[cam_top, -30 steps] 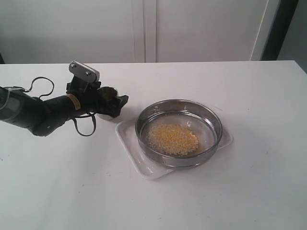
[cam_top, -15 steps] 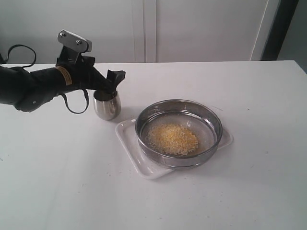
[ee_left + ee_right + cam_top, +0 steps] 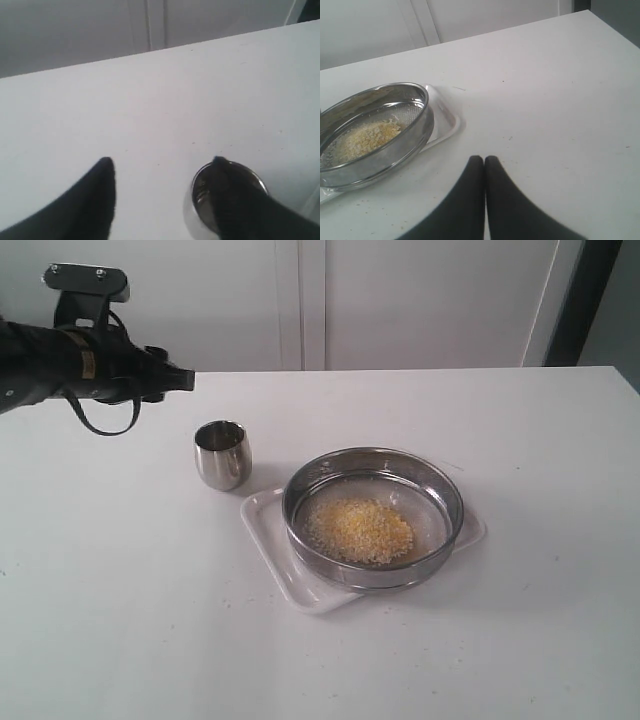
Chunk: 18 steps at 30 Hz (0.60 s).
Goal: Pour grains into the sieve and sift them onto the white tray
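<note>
Under the sieve (image 3: 372,580), white tray (image 3: 262,525) slants near-left to far-right; left jaws spread, right jaws together.

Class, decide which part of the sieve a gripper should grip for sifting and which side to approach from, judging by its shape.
Grip the sieve by its upright steel wall, from above on the exterior view's right, one finger inside, one outside. It looks too wide to span, and the grains sit clear of that side.

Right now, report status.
Left gripper open, empty. Right gripper shut, empty. Grains heaped in sieve, sieve on white tray. Steel cup upright beside tray, clear.
</note>
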{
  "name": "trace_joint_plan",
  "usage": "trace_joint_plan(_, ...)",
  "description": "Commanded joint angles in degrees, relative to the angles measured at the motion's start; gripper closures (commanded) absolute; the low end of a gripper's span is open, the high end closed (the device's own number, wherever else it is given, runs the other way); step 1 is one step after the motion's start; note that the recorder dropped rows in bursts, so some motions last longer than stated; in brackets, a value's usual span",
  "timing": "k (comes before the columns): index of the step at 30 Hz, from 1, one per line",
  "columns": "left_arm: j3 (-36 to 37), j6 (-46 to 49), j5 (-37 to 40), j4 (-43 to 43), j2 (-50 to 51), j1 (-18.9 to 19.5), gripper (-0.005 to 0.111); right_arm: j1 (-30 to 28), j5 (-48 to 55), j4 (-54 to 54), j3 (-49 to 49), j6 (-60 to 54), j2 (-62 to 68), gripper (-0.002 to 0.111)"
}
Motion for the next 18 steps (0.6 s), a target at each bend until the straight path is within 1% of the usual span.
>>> trace_joint_plan(1,-0.2,-4.7,12.2,0.7,-3.5,-0.3,0.085,-0.1,-0.8,-0.2,0.3,0.2,-0.3,0.108)
trace_joint_plan(4,-0.2,-4.7,19.5,0.6,-5.2,-0.3,0.107,-0.1,-0.8,-0.2,0.3,0.2,-0.3,0.108)
trace_joint_plan(8,-0.2,-1.9,26.6,-2.5,-6.9,-0.3,0.107,-0.1,-0.8,-0.2,0.3,0.2,-0.3,0.108)
trace_joint_plan(10,-0.2,4.1,29.0,-6.4,-7.5,-0.3,0.107,-0.1,-0.8,-0.2,0.3,0.2,-0.3,0.108)
trace_joint_plan(15,-0.2,26.4,35.3,-19.6,-7.8,-0.3,0.107,-0.1,-0.8,-0.2,0.3,0.2,-0.3,0.108)
trace_joint_plan(18,-0.2,35.3,40.1,-26.1,-7.8,-0.3,0.107,-0.1,-0.8,-0.2,0.3,0.2,-0.3,0.108)
